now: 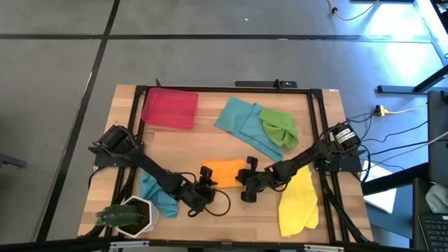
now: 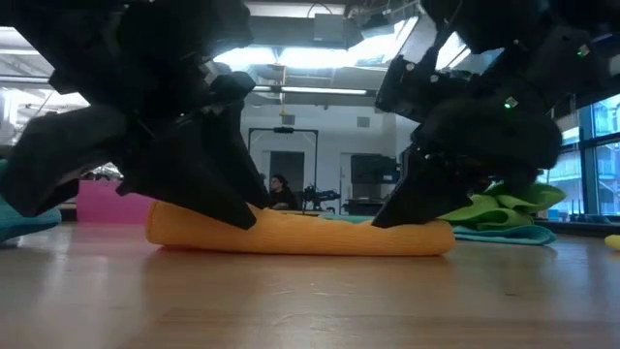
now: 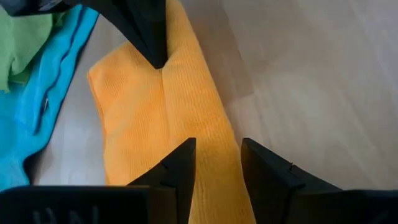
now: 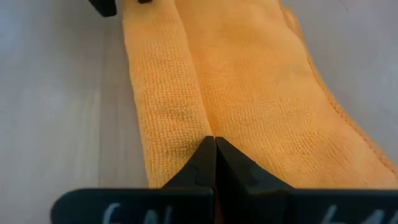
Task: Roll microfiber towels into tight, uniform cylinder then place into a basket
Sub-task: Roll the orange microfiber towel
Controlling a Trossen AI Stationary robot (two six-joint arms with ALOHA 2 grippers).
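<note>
The orange towel (image 1: 222, 172) lies partly rolled along the table's near middle, a long low roll in the low view (image 2: 300, 233). My left gripper (image 3: 217, 144) is at its left end, with the rolled part between its fingers. My right gripper (image 4: 214, 140) is shut at the right end, tips on the crease beside the roll. The red basket (image 1: 170, 107) stands at the far left. One teal towel (image 1: 241, 122) and the green towel (image 1: 278, 126) lie at the far middle. The yellow towel (image 1: 297, 203) lies near right, another teal one (image 1: 155, 194) near left. My left gripper has the orange towel's rolled part (image 3: 214, 134) between its two fingers, near the roll's left end. The fingers slant down from the left and stand across the roll. The towel rests on the table. My right gripper presses its shut fingertips (image 4: 205, 152) down on the crease (image 4: 205, 124) between the roll and the flat part, near the towel's right end. It slants down from the right. The towel lies on the table under it.
A white pot with a plant (image 1: 133, 215) stands at the near left corner, close to my left arm. A black frame (image 1: 224, 89) runs round the table's edges. Bare wood lies between the orange towel and the near edge.
</note>
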